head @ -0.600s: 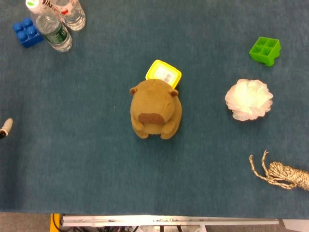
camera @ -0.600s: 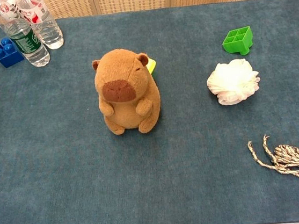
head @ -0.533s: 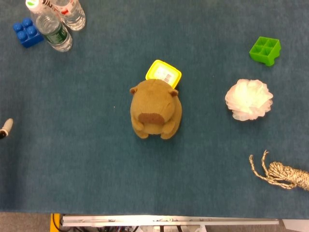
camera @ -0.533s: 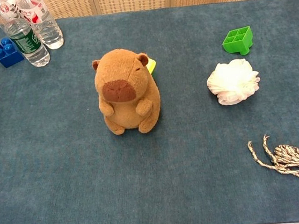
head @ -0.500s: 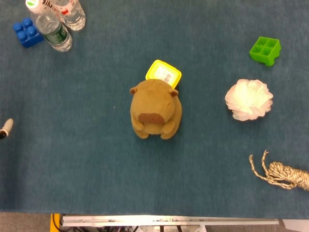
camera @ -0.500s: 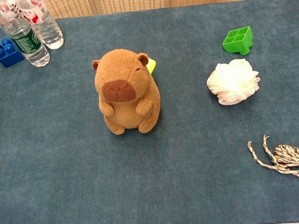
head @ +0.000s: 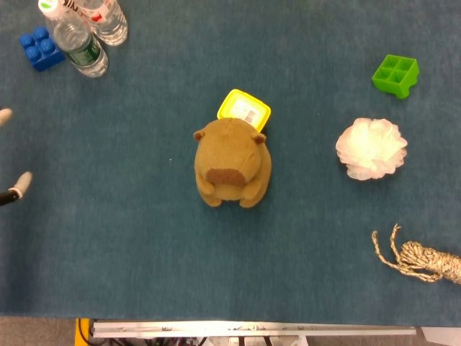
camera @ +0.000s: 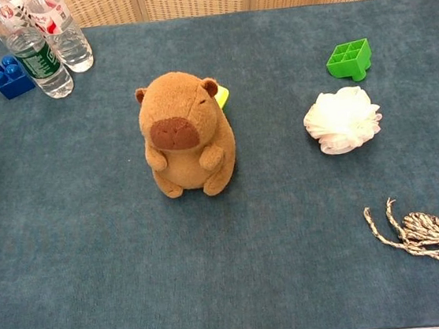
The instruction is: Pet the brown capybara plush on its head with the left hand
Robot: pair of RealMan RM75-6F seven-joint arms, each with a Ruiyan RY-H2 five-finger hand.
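The brown capybara plush (head: 231,163) sits upright in the middle of the blue table, facing me; the chest view shows it (camera: 185,133) with its head on top and nothing touching it. Only two pale fingertips of my left hand (head: 19,186) poke in at the left edge of the head view, one low (head: 22,182) and one higher (head: 4,115), spread well apart with nothing between them. They are far to the left of the plush. The rest of that hand is out of frame. My right hand shows in neither view.
A yellow tub (head: 244,111) sits right behind the plush. Two water bottles (head: 81,43) and a blue brick (head: 40,47) stand at the back left. A green tray (head: 395,75), a white pouf (head: 372,148) and a rope bundle (head: 421,259) lie on the right.
My left hand has come further into the head view from the left: one fingertip moved right and a second one appeared above it. The plush has not moved.
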